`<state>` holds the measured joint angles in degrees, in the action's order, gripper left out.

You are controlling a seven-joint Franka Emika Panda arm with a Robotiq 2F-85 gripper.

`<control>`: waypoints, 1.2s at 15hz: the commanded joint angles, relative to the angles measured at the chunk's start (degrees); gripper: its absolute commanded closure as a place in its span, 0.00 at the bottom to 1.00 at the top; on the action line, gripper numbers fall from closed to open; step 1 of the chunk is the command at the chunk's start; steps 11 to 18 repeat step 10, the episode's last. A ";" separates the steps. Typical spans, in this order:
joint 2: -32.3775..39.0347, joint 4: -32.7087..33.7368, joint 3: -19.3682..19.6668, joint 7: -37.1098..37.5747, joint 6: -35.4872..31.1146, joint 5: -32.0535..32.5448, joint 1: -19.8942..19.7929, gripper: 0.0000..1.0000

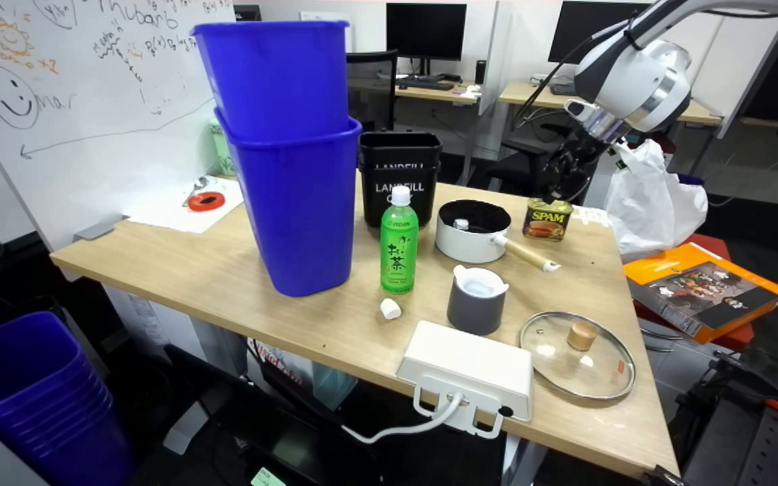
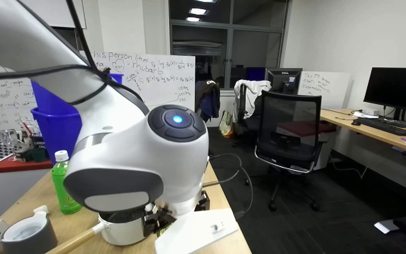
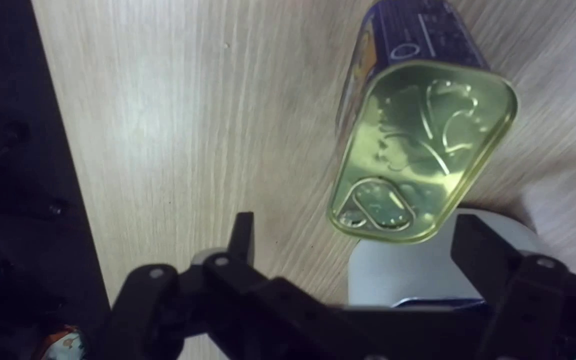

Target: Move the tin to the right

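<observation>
The tin is a SPAM can (image 1: 546,219) with rounded corners, a dark blue label and a shiny yellow-green lid with a pull ring. It stands upright on the table near the far right edge in an exterior view. In the wrist view the tin (image 3: 420,155) fills the upper right of centre. My gripper (image 3: 355,222) is open, with its fingers spread wide and the near end of the lid partly between them. The gripper (image 1: 554,185) is above the tin in an exterior view. In an exterior view the arm hides all but a sliver of the tin (image 2: 162,230).
A white saucepan (image 1: 470,243) with a wooden handle stands beside the tin. A green bottle (image 1: 399,250), a grey cup (image 1: 475,310), a glass lid (image 1: 575,371) and a white power box (image 1: 470,361) are on the table (image 1: 321,331). Tall blue bins (image 1: 294,202) stand at the back.
</observation>
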<state>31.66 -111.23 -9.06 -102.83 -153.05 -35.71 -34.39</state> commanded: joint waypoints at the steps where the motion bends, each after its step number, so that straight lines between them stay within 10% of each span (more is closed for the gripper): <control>1: -4.66 -1.30 1.20 2.06 1.50 -1.82 0.77 0.00; 3: -9.21 -3.20 4.43 11.64 3.32 -0.86 3.17 0.00; 18: -5.58 -0.38 3.84 7.06 2.27 -1.14 3.08 0.00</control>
